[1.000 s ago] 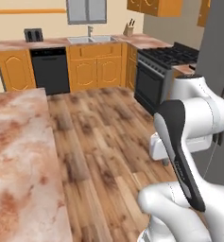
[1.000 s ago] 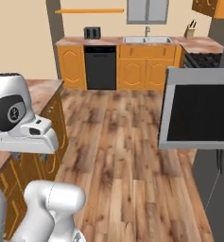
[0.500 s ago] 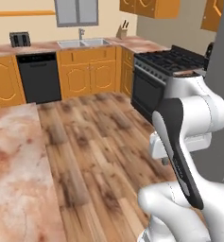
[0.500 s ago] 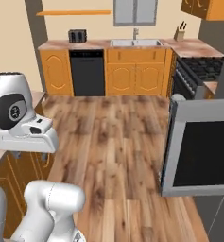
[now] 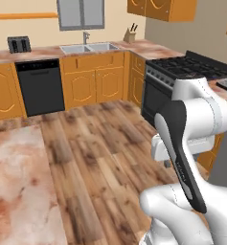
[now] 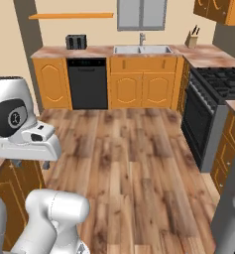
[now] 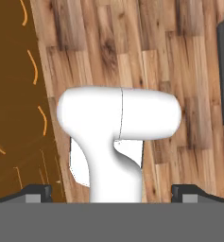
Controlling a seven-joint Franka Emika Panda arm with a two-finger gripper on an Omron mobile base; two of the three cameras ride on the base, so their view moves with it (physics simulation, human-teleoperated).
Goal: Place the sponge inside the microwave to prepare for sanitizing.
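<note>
Above the wooden floor (image 6: 134, 163) we hold our gripper (image 7: 111, 191) spread wide and empty, with neither sponge nor microwave anywhere to be seen, so we judge the whole task is still ahead.

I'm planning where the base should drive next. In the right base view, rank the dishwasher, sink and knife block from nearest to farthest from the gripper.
1. Dishwasher: black, under the back counter, left of centre, on the side where the gripper hangs.
2. Sink: in the back counter below the window, further right.
3. Knife block: far right corner of the counter.
</note>
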